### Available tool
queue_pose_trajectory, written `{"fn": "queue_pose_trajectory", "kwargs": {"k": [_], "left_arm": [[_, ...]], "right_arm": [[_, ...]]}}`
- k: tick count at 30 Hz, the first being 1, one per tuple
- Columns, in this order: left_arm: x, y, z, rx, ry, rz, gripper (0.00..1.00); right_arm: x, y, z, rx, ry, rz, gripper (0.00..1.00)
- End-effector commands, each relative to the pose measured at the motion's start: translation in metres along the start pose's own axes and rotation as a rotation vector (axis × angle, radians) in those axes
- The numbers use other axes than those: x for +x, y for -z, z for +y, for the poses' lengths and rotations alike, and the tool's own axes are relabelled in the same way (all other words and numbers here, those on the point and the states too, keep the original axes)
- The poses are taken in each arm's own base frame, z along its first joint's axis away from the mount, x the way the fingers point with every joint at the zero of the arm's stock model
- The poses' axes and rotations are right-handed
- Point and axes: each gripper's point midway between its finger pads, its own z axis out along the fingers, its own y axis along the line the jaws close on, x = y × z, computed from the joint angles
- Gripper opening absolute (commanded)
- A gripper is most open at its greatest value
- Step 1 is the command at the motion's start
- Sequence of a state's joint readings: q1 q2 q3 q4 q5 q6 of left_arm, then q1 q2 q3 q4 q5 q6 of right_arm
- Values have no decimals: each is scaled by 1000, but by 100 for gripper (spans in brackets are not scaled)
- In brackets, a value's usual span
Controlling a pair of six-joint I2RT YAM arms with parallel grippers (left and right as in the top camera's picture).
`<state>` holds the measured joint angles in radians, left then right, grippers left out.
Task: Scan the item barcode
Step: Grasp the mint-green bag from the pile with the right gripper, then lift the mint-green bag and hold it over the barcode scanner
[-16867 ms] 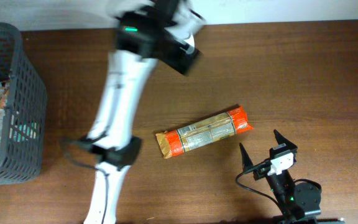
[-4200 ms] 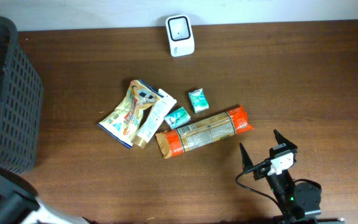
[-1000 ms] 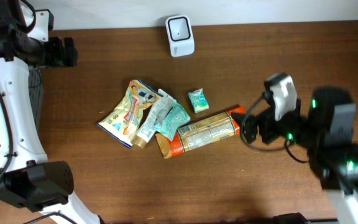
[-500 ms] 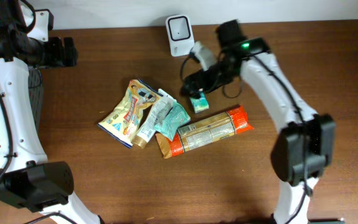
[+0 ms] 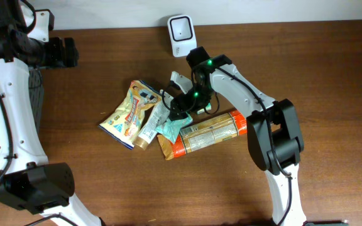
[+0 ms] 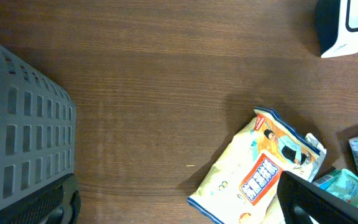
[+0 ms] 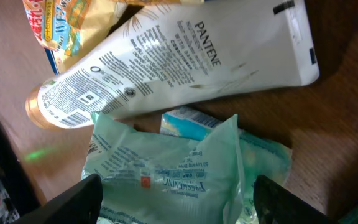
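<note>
Both hands are spread. The right hand [image 7: 178, 186] straddles the green tissue pack [image 5: 170, 124], lying on the desk [image 5: 332, 75] just beside the Pantene tube [image 7: 197, 56]; the left hand [image 5: 74, 52] hangs near the grey basket [image 6: 17, 124].

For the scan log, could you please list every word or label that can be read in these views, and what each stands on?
"PANTENE": on the white tube.
Fine print on that tube: too small to read.
Print on the green packet: too blurred to read.
Lettering on the snack bag: too small to read.
</note>
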<state>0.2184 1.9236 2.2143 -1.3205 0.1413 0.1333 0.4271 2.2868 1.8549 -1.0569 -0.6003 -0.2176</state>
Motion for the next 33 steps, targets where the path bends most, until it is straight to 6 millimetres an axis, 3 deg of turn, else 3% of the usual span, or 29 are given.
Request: {"fn": "queue_pose_trajectory", "kwargs": {"k": [1,4,7,8,10,13,14,15,16,17,18,20,22,24,25,33], "left_arm": [[-3,4,0,-2,7,-14,99],[-3,4,0,-2,7,-14,99],[-3,4,0,-3,7,-14,99],[-3,4,0,-2,7,-14,99],[-3,4,0,-2,7,-14,99],[-3,4,0,-2,7,-14,99],[-3,4,0,-2,7,-14,99],[-3,4,0,-2,7,-14,99],[-3,4,0,-3,7,-14,99],[-3,4,0,-2,7,-14,99],[-3,4,0,-2,7,-14,99],[-3,4,0,-3,7,-14,99],[-3,4,0,-2,7,-14,99],[-3,4,0,-2,7,-14,99],[-3,4,0,-2,7,-14,99],[-3,4,0,-2,7,-13,99]], "right_arm": [[18,-12,-2,-9,-24,61,69],[27,-21,-5,-18,-34,74,33],[27,-20,-6,-18,-37,74,9],[26,-19,-6,-18,-38,71,4],[14,-1,1,-69,-53,33,4],[-18,64,12,-114,-55,-91,4],[-28,92,18,-112,-40,-146,4],[-40,133,21,-81,-80,-235,4],[-43,157,21,-67,-110,-287,4],[-40,183,10,-1,-224,-333,4],[-21,210,-26,194,-480,-365,4],[17,237,-61,424,-760,-369,4],[31,217,-70,428,-804,-298,4],[46,181,-81,387,-852,-223,4],[53,159,-81,330,-793,-172,4],[92,115,-88,301,-666,-14,4]]}}
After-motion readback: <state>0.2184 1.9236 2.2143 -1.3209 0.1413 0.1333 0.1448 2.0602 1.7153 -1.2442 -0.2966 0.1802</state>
